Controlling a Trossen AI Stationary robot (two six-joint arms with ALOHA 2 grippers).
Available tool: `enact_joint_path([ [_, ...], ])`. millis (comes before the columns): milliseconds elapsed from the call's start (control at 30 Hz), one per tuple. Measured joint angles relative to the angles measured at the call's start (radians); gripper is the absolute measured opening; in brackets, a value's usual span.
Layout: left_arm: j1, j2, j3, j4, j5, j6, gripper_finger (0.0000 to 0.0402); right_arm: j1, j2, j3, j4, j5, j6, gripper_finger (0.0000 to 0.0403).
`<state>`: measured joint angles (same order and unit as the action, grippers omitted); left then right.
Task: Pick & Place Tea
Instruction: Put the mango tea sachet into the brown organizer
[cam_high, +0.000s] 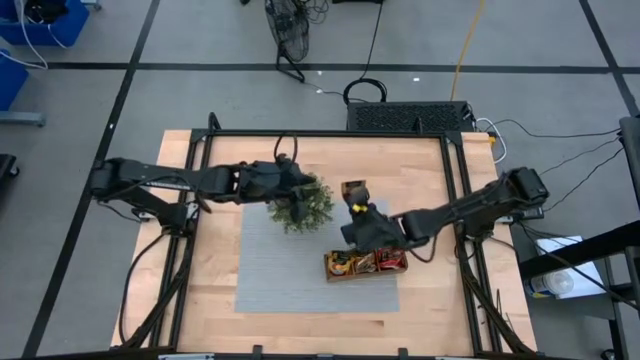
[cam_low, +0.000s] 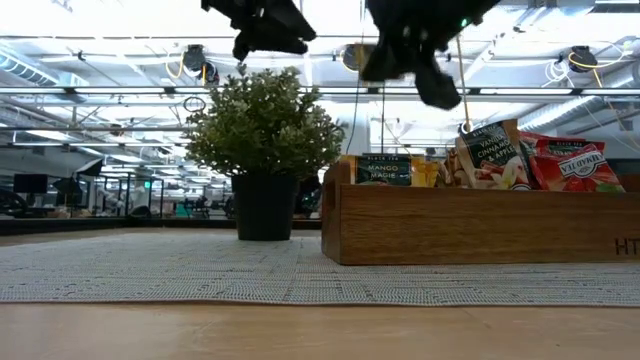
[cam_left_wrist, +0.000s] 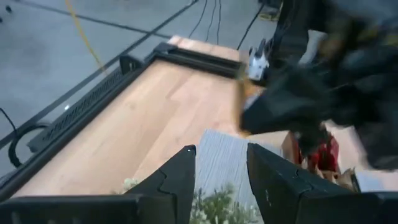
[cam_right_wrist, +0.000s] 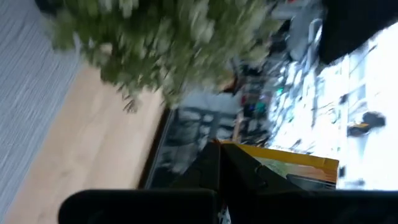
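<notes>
Right gripper (cam_high: 352, 197) sat mid-frame in the high view, just above the wooden tray (cam_high: 366, 273), fingers clamped on a flat sachet (cam_right_wrist: 292, 167) with a yellow-orange top edge and a glossy printed face, seen in the right wrist view. Rest of the tea (cam_low: 520, 160) stood upright in the tray: flat square packets, glossy red, dark and pale, packed in the brown three-compartment box at right of the low view. Tray wood was smooth, grained and rectangular. It rested on a grey woven mat (cam_high: 270, 270) with ribbed texture, on a pale butcher-block table (cam_high: 200, 300). Left gripper (cam_left_wrist: 221, 171) hovered over the bushy plant (cam_low: 264, 125), its dark angular fingers apart with nothing between them. The plant had small dense leaves and a black round pot, left of the tray and apart from it.
</notes>
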<state>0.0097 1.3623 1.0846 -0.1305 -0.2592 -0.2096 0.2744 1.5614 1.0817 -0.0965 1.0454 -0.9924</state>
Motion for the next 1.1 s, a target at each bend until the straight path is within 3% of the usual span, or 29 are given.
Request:
enact_joint_path([
  [200,-0.005,0.021,-0.001,0.068,0.026,-0.021,0.0147,0.057,0.0,0.0,0.114,0.002,-0.122,0.0],
  [633,-0.038,0.054,-0.002,0.205,0.117,-0.002,0.015,0.054,0.009,0.002,0.282,-0.078,-0.172,0.0],
  [933,-0.036,0.066,0.0,0.232,0.121,-0.007,0.0209,0.059,0.01,0.002,0.352,-0.115,-0.182,0.0],
  [1100,-0.033,0.085,0.0,0.248,0.13,-0.002,0.022,0.06,0.01,0.002,0.371,-0.168,-0.181,0.0],
])
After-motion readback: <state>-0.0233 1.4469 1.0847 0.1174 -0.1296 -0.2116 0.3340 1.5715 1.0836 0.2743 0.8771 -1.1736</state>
